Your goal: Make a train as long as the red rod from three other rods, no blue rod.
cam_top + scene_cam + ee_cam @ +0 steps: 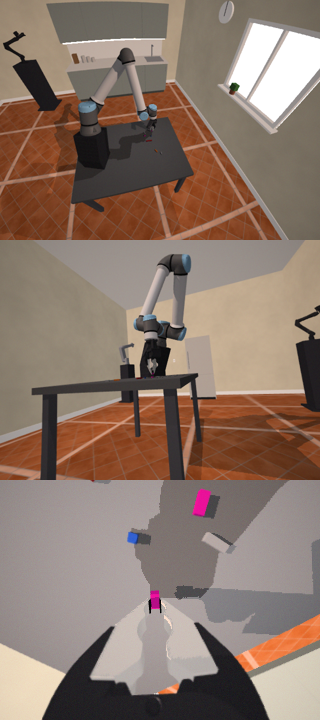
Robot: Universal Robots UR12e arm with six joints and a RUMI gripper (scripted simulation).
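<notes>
Magenta rod (155, 600) pinched in gripper (155, 609), just above table (60, 580). Step: first piece picked. Next, you carry it toward grey rod (216, 542) and second magenta (201, 502), keeping off blue (132, 538).

We see our gripper (155, 609) clamped on a magenta rod (155, 598) — beyond lie a blue rod (132, 538), another magenta rod (201, 503) and a grey rod (215, 542).

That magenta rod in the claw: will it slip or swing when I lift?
Probably stiff: the magenta rod looks like a short, solid block. The claw pinches it only at the fingertips, so it may twist. Flat faces suggest no rolling once set down.
</notes>
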